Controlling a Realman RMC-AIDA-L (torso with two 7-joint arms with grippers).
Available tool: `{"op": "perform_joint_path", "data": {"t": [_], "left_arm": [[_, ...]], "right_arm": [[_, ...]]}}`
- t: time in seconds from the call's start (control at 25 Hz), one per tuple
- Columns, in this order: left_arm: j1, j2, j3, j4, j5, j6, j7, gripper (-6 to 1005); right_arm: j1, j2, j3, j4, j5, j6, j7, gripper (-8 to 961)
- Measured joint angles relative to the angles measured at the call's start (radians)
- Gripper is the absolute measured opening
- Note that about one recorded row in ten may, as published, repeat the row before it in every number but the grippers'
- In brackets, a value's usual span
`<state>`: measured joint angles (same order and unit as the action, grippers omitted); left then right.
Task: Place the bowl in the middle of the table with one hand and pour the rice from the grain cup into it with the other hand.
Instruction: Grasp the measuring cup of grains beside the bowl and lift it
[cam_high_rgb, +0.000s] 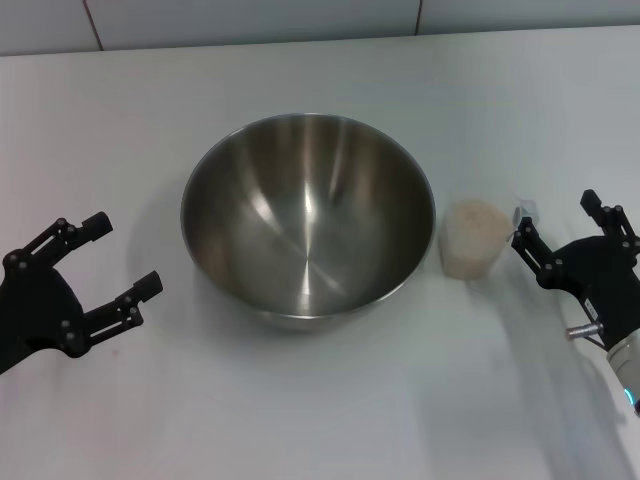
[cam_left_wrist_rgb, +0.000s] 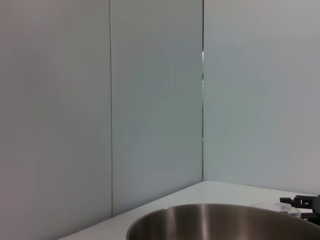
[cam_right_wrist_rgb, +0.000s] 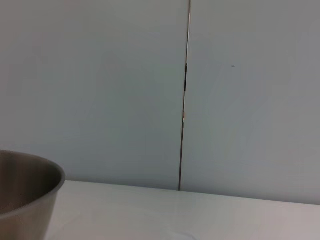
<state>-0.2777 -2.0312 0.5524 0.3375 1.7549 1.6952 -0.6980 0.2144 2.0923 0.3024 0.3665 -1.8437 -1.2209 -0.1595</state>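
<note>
The bowl (cam_high_rgb: 308, 222) stands upright near the middle of the tabletop (cam_high_rgb: 320, 420), its mouth facing straight up and its brushed steel inside bare of any grains. Being round, it has no long axis to speak of. Just beside it, toward the tabletop's right edge and apart from its rim by a narrow gap, the grain cup (cam_high_rgb: 472, 238) stands upright too, wider at its mouth than at its foot, filled only partway with rice (cam_high_rgb: 474, 217). A faint clear handle or spout shows on the cup's side away from the bowl.

The right end effector (cam_high_rgb: 553, 230) sits just beyond that side of the cup, near the right edge, its black fingers (cam_high_rgb: 527, 245) spread apart and pointing toward the cup without closing on it. The left end effector (cam_high_rgb: 108, 260) rests over the tabletop's left part, well clear of the bowl, fingers spread wide and aimed at the bowl's wall.

The left wrist view catches the bowl's rim (cam_left_wrist_rgb: 225, 220) low down, with pale wall panels (cam_left_wrist_rgb: 150, 100) behind. No writing is legible anywhere.
</note>
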Motion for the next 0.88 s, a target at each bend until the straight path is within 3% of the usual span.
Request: {"op": "perform_joint_path", "data": {"t": [0.24, 0.44, 0.84, 0.88], "left_arm": [[0.0, 0.0, 0.0, 0.0, 0.0, 0.005, 0.0, 874], [0.001, 0.0, -0.001, 0.0, 0.0, 0.01, 0.0, 874], [0.006, 0.002, -0.002, 0.0, 0.0, 0.014, 0.0, 874], [0.006, 0.002, -0.002, 0.0, 0.0, 0.014, 0.0, 874]], "right_arm": [[0.003, 0.0, -0.001, 0.004, 0.0, 0.0, 0.0, 813], [0.006, 0.0, -0.01, 0.006, -0.003, -0.007, 0.009, 741], [0.009, 0.0, -0.012, 0.006, -0.008, -0.011, 0.017, 542], [0.009, 0.0, -0.012, 0.006, -0.008, -0.011, 0.017, 482]]}}
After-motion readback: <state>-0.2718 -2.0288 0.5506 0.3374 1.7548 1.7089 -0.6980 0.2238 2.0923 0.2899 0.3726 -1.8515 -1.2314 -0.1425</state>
